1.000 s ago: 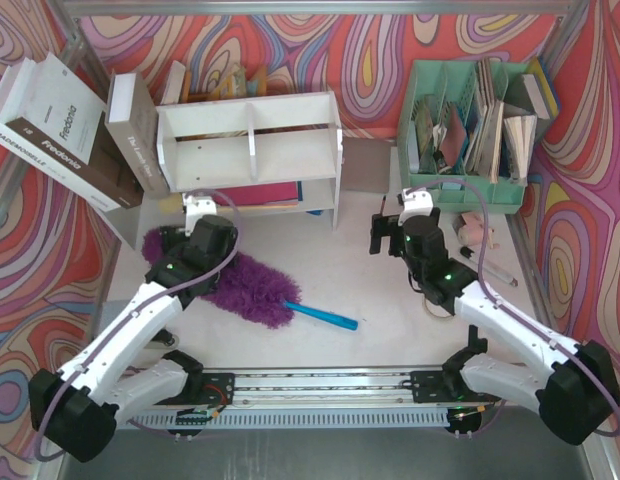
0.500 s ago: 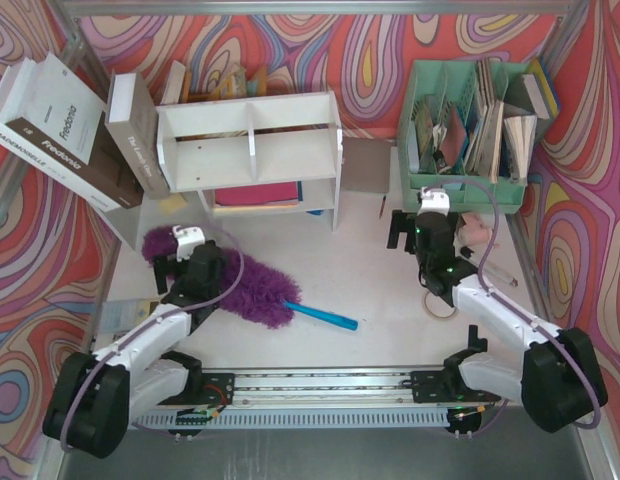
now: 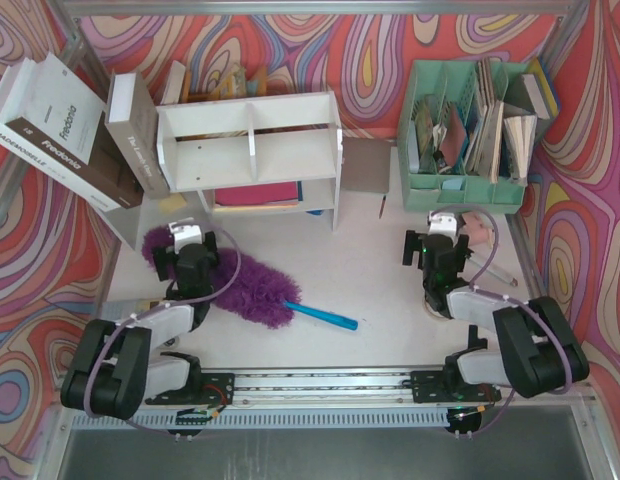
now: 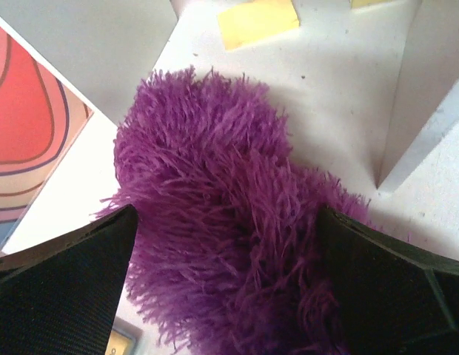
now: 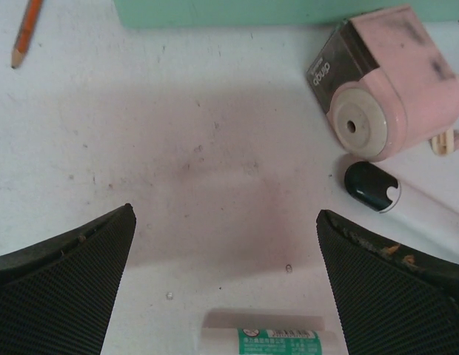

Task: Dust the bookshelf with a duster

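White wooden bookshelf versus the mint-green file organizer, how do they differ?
The white wooden bookshelf is wide, with open horizontal tiers; the mint-green slotted file organizer is split into upright slots. The bookshelf's upper tier looks empty, with flat pink items below, while the organizer is crammed with upright papers. Both stand at the back of the table.
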{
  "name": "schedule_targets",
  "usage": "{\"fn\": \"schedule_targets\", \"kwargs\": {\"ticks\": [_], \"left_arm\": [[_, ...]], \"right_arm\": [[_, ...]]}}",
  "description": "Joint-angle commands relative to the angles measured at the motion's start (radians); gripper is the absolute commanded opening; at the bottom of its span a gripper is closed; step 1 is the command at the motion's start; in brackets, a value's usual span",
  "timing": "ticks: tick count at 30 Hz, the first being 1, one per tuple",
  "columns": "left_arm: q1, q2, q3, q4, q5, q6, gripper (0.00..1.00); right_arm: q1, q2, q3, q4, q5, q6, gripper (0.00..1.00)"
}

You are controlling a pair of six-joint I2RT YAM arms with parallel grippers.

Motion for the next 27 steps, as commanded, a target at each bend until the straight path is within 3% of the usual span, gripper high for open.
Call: {"fn": "schedule_targets", "kwargs": {"ticks": [1,9,16,19,22,25,27], "left_arm": [[0.041,0.013,-0.031,0.159,0.071,0.028,0.98],[0.05,0.05,-0.053,0.263,0.062,0.095,0.99],[0.087,0.144,-0.051,0.378,0.328,0.048,0.98],[0.123,0.252,-0.079,0.545,0.328,0.011,0.99],[0.18,0.338,-0.068,0.596,0.394,-0.028,0.98],[0.225,0.284,-0.041,0.458,0.419,-0.088,0.98],[0.245,0.304,-0.022,0.454,0.436,-0.103,0.98]], "right_arm": [[-0.017,0.056,-0.019,0.2,-0.02,-0.05,0.99],[-0.03,0.135,-0.034,0.366,-0.082,-0.109,0.99],[-0.044,0.184,-0.045,0.488,-0.213,-0.151,0.99],[-0.057,0.215,-0.034,0.53,-0.266,-0.163,0.99],[-0.088,0.252,-0.027,0.57,-0.352,-0.152,0.99],[-0.106,0.304,-0.03,0.628,-0.388,-0.138,0.99],[-0.109,0.329,-0.036,0.662,-0.43,-0.153,0.99]]}}
